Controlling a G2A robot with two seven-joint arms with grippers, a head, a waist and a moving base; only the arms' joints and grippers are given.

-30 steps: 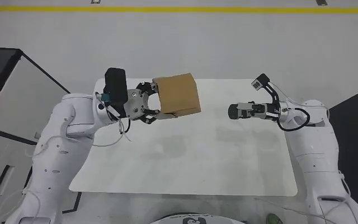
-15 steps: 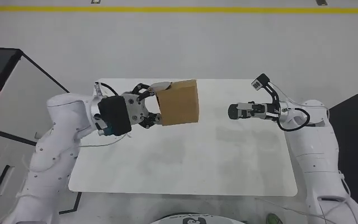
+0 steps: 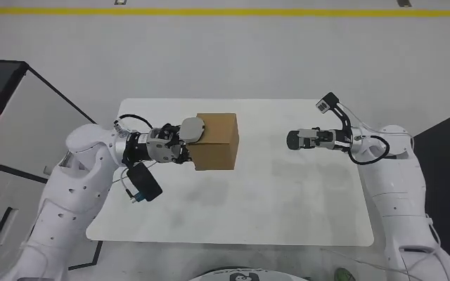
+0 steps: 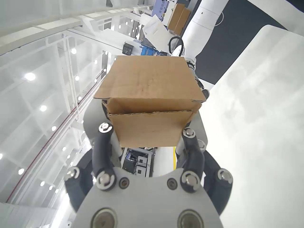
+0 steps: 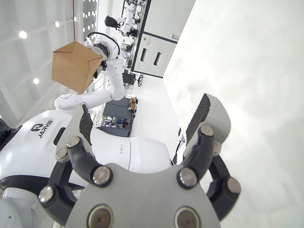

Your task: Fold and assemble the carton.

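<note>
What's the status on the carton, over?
Left gripper shut on brown cardboard carton, held off white table. Right gripper open, apart. Nothing between them.

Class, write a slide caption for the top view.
Left pincer holds the carton over the white table; right pincer hangs open.

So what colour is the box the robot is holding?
Plain brown cardboard all over. The carton shows best in the left wrist view.

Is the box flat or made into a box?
Made into a box: the carton shows three full sides, one end's flaps shut.
</note>
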